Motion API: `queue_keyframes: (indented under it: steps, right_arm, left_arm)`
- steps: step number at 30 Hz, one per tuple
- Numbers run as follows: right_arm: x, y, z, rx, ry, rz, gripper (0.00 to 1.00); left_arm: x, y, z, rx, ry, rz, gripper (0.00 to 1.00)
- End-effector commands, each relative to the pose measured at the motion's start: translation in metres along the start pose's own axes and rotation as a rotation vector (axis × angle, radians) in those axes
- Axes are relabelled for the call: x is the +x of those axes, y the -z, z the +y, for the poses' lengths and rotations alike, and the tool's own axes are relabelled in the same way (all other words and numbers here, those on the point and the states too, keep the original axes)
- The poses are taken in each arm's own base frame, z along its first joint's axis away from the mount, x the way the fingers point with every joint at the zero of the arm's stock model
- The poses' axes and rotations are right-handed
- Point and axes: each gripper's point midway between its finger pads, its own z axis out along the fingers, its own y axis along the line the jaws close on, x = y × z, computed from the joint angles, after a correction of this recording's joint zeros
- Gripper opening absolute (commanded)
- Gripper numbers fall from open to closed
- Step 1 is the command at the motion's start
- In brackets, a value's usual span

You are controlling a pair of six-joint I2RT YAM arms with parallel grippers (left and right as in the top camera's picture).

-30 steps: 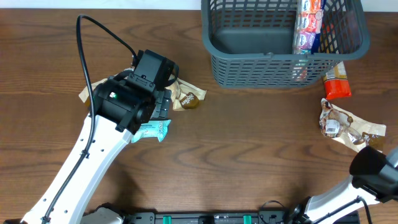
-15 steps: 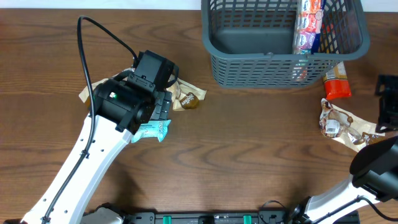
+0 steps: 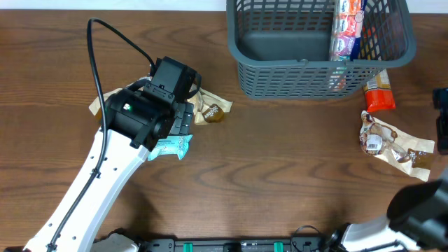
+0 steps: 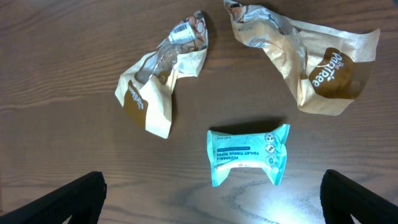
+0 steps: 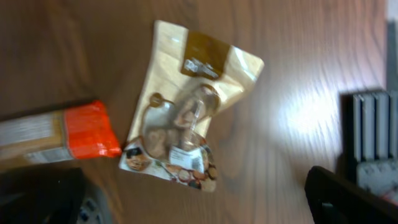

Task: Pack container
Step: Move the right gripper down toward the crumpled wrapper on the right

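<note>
The container, a dark grey-blue slotted basket, stands at the back right and holds a few snack packets at its right side. My left gripper hovers over a teal wipes packet. In the left wrist view the jaws are open and empty, with the teal packet below two tan pouches. My right gripper is at the table's right edge. Its jaws are open above a tan snack pouch and an orange-ended packet.
In the overhead view the orange-ended packet leans against the basket's front right corner, and the tan snack pouch lies in front of it. A tan pouch lies right of the left arm, another is mostly hidden under it.
My right gripper came into view at the table's right edge, then shifted slightly further right. The left arm and all packets have not moved.
</note>
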Motion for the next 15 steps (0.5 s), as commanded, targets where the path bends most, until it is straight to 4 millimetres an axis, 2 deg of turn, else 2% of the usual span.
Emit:
queue_keyframes:
  steps: [1,6,10,15]
  right_arm:
    - [0.003,-0.009,-0.016,0.019,0.074,-0.019,0.99]
    - [0.037,-0.058,-0.021,0.002,0.075,0.083,0.99]
    - [0.049,-0.084,-0.016,-0.026,0.061,0.108,0.99]
    - [0.048,-0.092,-0.005,-0.075,0.011,0.101,0.99]
  left_arm:
    - [0.002,-0.004,0.001,-0.007,0.000,0.016,0.99]
    - [0.002,-0.004,0.000,-0.002,0.011,0.017,0.99]
    - [0.003,-0.004,-0.001,0.001,0.009,0.022,0.99]
    - [0.003,-0.004,-0.002,0.007,0.009,0.022,0.99]
